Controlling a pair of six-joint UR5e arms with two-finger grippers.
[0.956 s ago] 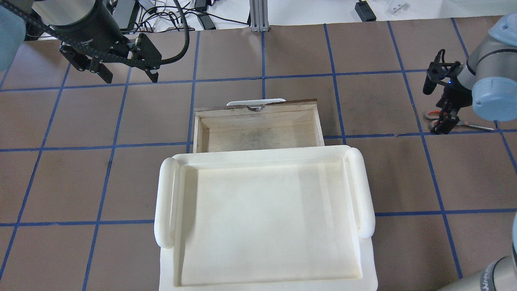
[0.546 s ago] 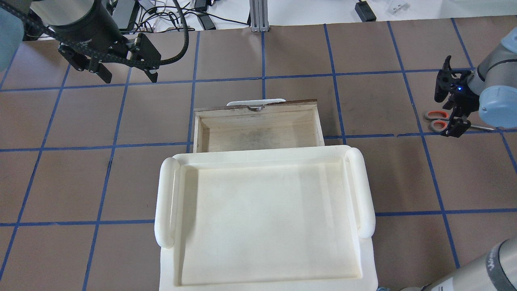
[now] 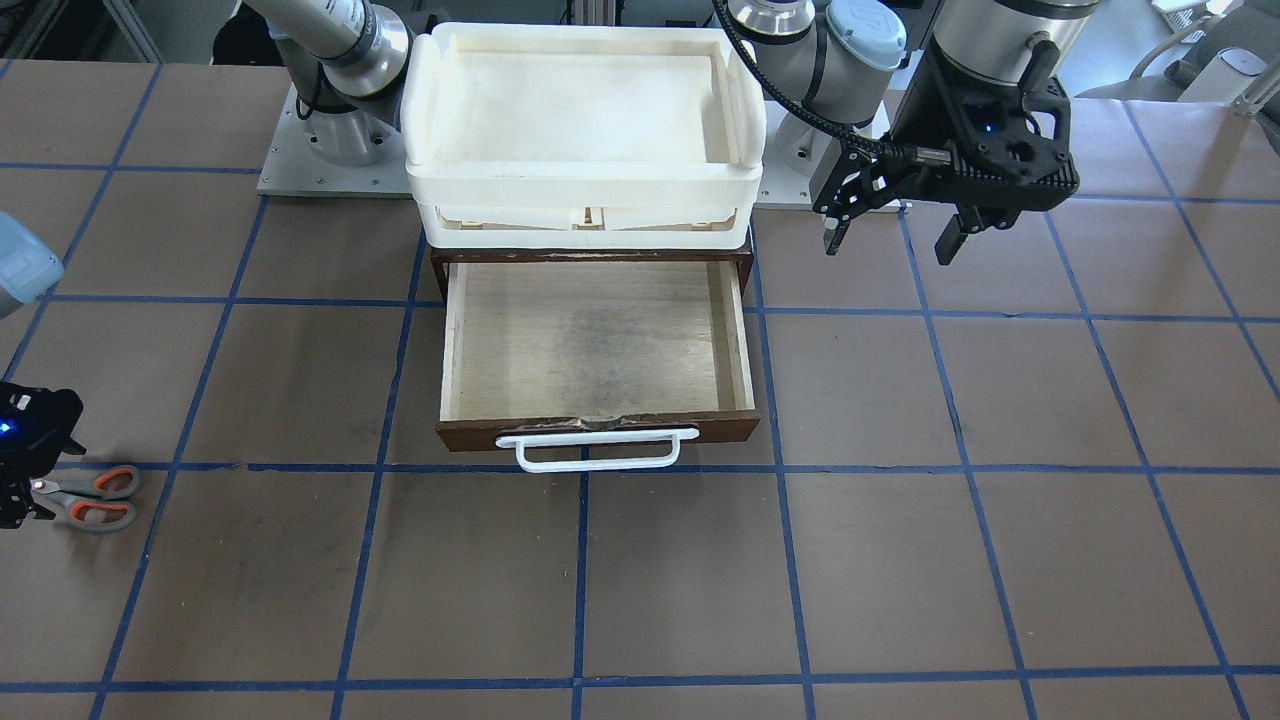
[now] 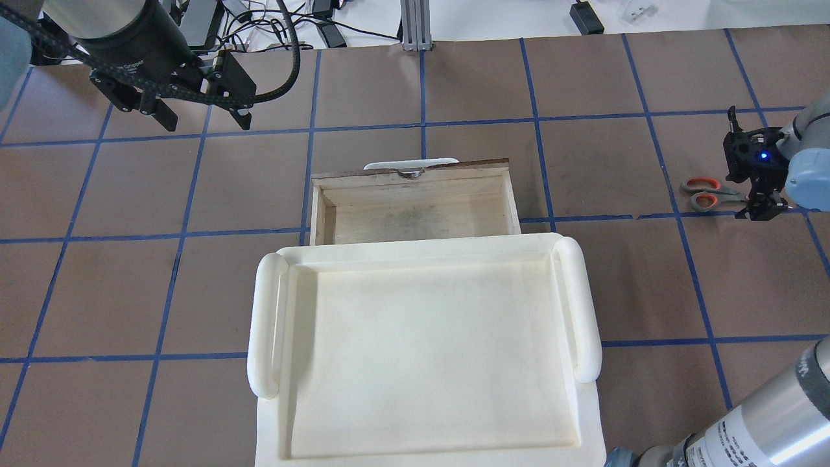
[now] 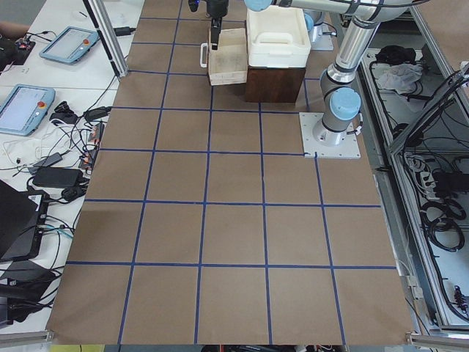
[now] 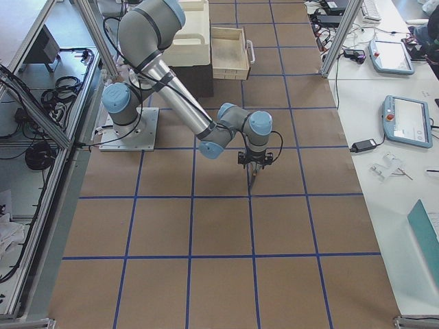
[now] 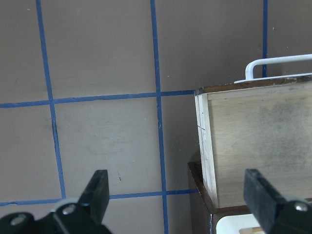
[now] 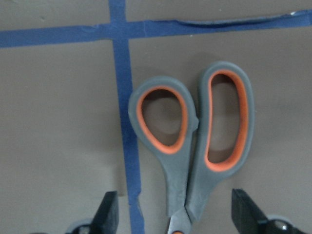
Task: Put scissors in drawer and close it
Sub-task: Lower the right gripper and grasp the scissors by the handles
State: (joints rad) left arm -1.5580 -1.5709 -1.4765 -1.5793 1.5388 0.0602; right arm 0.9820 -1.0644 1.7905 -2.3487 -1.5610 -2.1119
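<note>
The scissors [image 4: 703,192], grey handles with orange inner loops, lie flat on the table at the far right, well apart from the drawer. My right gripper [image 4: 760,206] is low over them. In the right wrist view its open fingers straddle the scissors [image 8: 195,146] just below the handles, without gripping. In the front view the scissors [image 3: 95,497] lie at the left edge beside that gripper [image 3: 15,500]. The drawer [image 4: 415,211] is pulled open and empty, with a white bar handle [image 3: 597,450]. My left gripper [image 4: 204,120] is open and empty, above the table left of the drawer.
A white plastic tray [image 4: 266,324] sits on top of the dark brown cabinet [image 3: 440,262] that holds the drawer. The table is brown with a blue tape grid. Cables and devices lie beyond its far edge.
My right gripper has moved right along the scissors, from over the handles toward the blades, uncovering the handles. My left gripper has not moved.
</note>
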